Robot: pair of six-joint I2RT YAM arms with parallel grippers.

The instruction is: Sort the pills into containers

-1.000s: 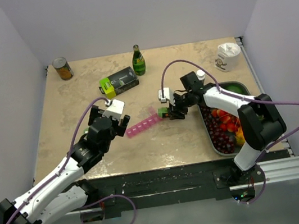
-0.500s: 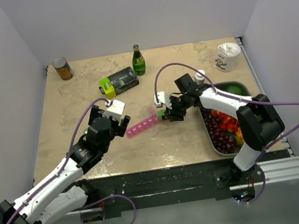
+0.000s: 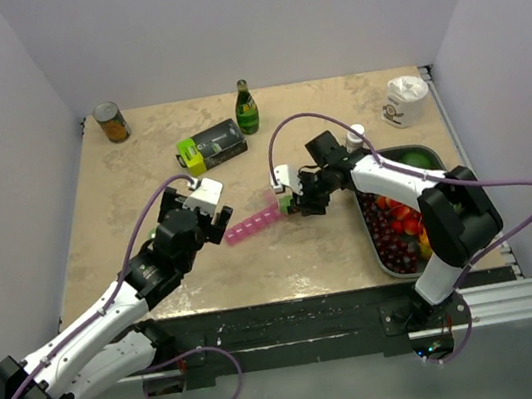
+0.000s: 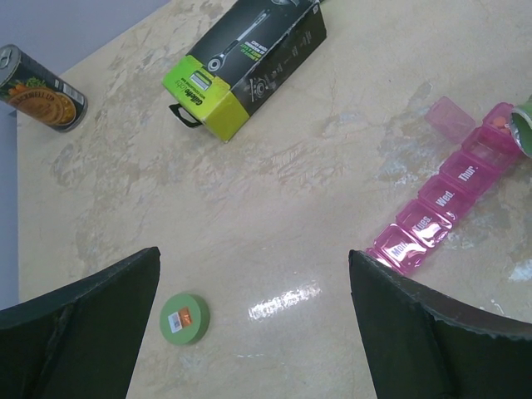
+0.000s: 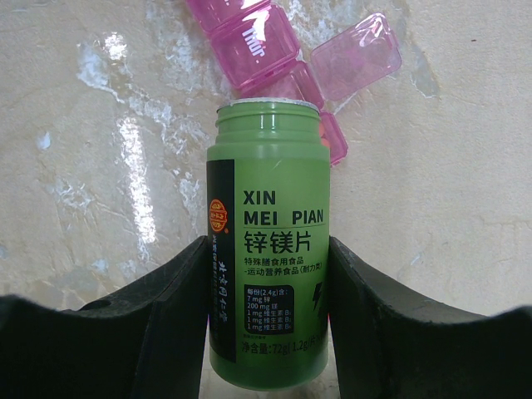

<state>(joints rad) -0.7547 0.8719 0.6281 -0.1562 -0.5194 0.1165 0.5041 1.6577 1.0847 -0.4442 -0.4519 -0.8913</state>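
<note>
The pink pill-organiser strip (image 3: 253, 226) lies mid-table; it shows in the left wrist view (image 4: 445, 199) with day labels and one end lid (image 4: 450, 118) open. My right gripper (image 3: 294, 198) is shut on a green pill bottle (image 5: 268, 241), uncapped, its mouth tilted over the open end compartment (image 5: 301, 83). The bottle's green cap (image 4: 184, 318) lies on the table near my left gripper (image 3: 216, 217), which is open and empty beside the strip's near end. An orange pill shows in the end compartment (image 4: 497, 125).
A black-and-lime-green box (image 3: 210, 147), a green glass bottle (image 3: 247, 108) and a tin can (image 3: 111, 122) stand at the back. A white cup (image 3: 404, 100) is back right. A grey fruit tray (image 3: 397, 214) lies at the right.
My right gripper has turned slightly with the green bottle, keeping its mouth over the strip's far end. The left arm has not moved.
</note>
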